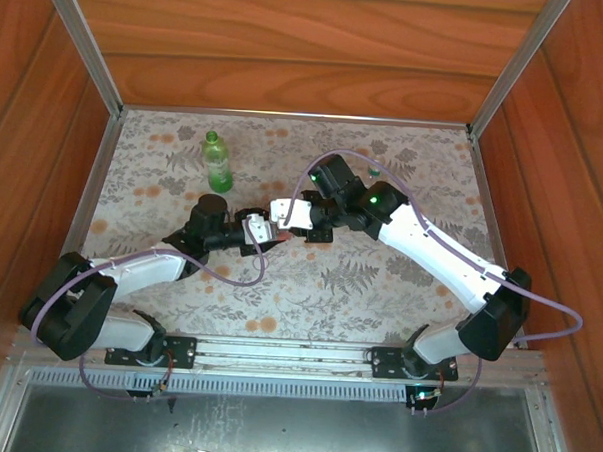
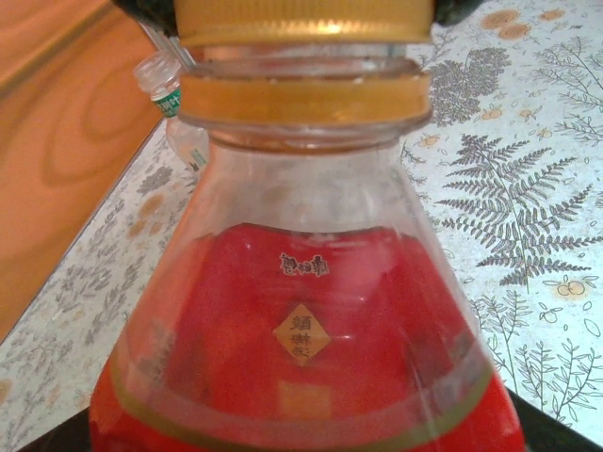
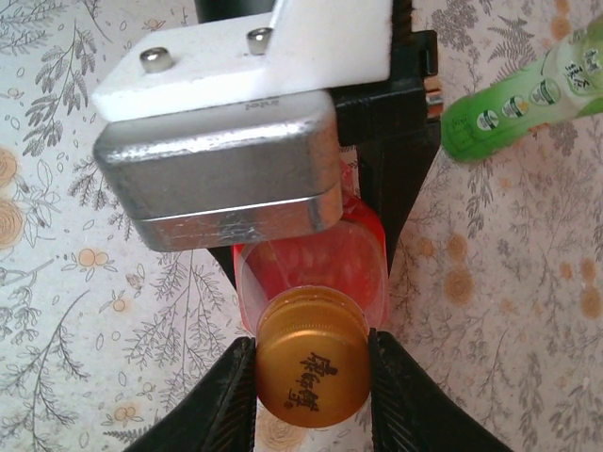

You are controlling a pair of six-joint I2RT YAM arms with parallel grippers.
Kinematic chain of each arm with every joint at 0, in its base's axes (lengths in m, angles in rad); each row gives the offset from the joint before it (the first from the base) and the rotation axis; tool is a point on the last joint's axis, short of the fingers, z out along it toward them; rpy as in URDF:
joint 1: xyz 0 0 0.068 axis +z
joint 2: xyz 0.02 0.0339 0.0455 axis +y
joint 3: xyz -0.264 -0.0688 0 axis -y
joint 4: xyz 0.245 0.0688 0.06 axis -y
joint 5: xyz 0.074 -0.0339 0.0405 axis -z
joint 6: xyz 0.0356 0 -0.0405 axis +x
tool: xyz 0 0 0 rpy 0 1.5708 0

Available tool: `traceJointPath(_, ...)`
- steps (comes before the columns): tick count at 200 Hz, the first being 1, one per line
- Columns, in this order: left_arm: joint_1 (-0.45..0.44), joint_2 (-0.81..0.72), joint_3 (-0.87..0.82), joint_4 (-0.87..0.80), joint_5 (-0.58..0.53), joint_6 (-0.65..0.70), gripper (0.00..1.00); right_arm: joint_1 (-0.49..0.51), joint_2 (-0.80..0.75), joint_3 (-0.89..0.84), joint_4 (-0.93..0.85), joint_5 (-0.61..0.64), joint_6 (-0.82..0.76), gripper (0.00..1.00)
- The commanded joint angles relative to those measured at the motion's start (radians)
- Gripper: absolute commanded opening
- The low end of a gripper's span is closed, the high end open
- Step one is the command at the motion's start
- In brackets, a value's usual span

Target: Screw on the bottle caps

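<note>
- From above, both arms reach in over the floral cloth point(image 1: 329, 287) and meet near the middle of the table. The left gripper point(image 1: 264, 233) and the right gripper point(image 1: 292, 224) are almost nose to nose. Only a sliver of the red bottle point(image 1: 279, 242) shows between them, so I cannot judge either set of jaws from up here.
- Also from above, the green bottle point(image 1: 217, 162) stands upright on the cloth, towards the back and well apart from both grippers.
- In the left wrist camera, the red bottle point(image 2: 301, 330) is right up against the lens, with its clear shoulder above the red label and a small yellow diamond mark. The orange cap point(image 2: 303, 17) sits on top of the neck, above an orange collar ring. Behind the bottle on the left, near the wooden wall, is a small clear bottle point(image 2: 171, 108) with a green band.
- In the right wrist camera, the right gripper point(image 3: 312, 363) has its black fingers point(image 3: 236, 395) pressed against both sides of the orange cap point(image 3: 309, 377). It is closed on the cap with no gap showing.
- In that same view, the left gripper point(image 3: 320, 188) clamps the red bottle point(image 3: 311, 259) by its body just behind the neck. Its black fingers lie against the plastic.
- The green bottle point(image 3: 518, 104) shows at the upper right of that view, clear of everything else.
</note>
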Motion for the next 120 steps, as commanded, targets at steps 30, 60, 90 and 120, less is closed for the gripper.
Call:
traceJointPath(30,-0.007,-0.020,0.004,0.014,-0.014,0.038,0.58,-0.003,-0.003,-0.046,0.192,0.184,0.794,0.00)
traceJointPath(60,-0.009,-0.003,0.027,0.015,-0.022,0.039,0.58,-0.003,-0.013,-0.114,0.222,0.087,1.506,0.00)
traceJointPath(90,-0.012,0.009,0.039,0.015,-0.065,0.042,0.58,-0.008,-0.033,-0.142,0.244,-0.015,1.573,0.15)
traceJointPath(120,-0.014,-0.003,0.032,0.014,-0.110,0.046,0.58,-0.025,-0.085,-0.202,0.249,0.001,1.230,0.42)
